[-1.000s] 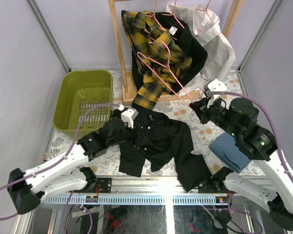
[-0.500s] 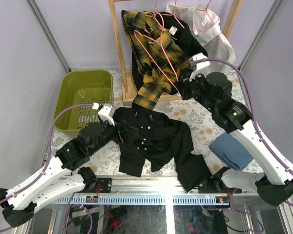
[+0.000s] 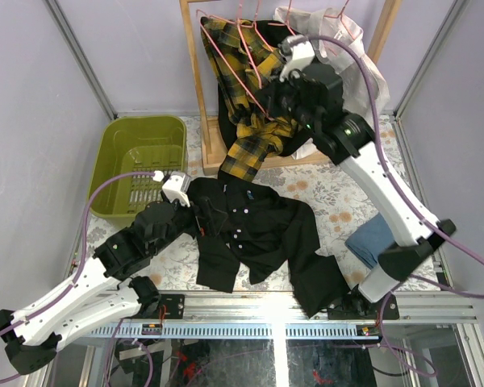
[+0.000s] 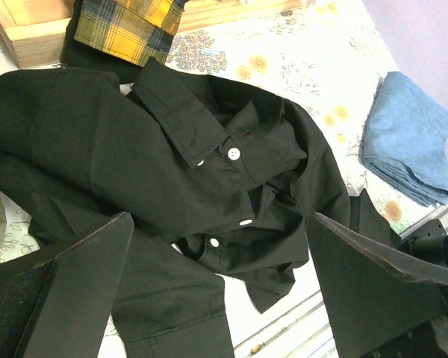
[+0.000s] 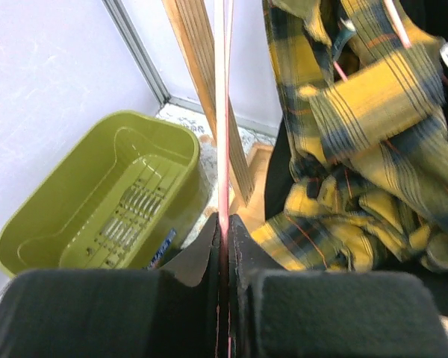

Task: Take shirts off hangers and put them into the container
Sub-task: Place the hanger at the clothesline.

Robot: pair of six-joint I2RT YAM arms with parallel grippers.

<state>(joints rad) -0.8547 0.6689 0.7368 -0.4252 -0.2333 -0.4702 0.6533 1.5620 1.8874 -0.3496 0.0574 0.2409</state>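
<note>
Raised, right claw (image 5: 222, 224) clenches pink hanger (image 5: 222, 89); left claw (image 4: 218, 218) released (floral tabletop (image 4: 299, 45), perhaps vinyl).

We count four shirts: one black shirt (image 3: 254, 234), a second black shirt (image 3: 225, 113), one yellow plaid shirt (image 3: 254, 137) and one white shirt (image 3: 331, 20). We see one olive tub (image 3: 117, 153), one folded blue cloth (image 3: 371, 238) and one wooden rack (image 3: 195, 89). Of the pink hangers (image 3: 226, 60) we make out at least three; the tangle hides the exact number.

The floral table (image 3: 339, 201) carries the green container (image 3: 113, 153), a black shirt (image 3: 258, 234), folded blue cloth (image 3: 369, 240) and the wooden rack (image 3: 210, 158).
</note>
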